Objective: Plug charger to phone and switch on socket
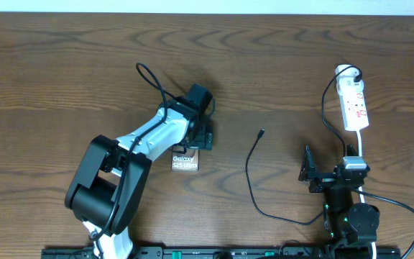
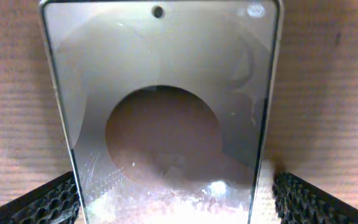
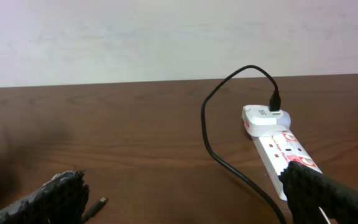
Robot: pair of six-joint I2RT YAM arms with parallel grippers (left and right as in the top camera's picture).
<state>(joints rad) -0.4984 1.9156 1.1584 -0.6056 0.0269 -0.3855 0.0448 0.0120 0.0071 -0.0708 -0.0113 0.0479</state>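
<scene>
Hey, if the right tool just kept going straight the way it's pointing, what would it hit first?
Probably the charger cable, which crosses the table just ahead of the right tool. The socket sits to the right of that line. Depth is unclear.

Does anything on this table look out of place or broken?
Nothing looks damaged or spilled. Only the charger stands out: its connector tip lies loose on the table, apart from the phone.

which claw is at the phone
The left claw: its fingers flank the phone. The right claw is open near the socket, away from the phone.
</scene>
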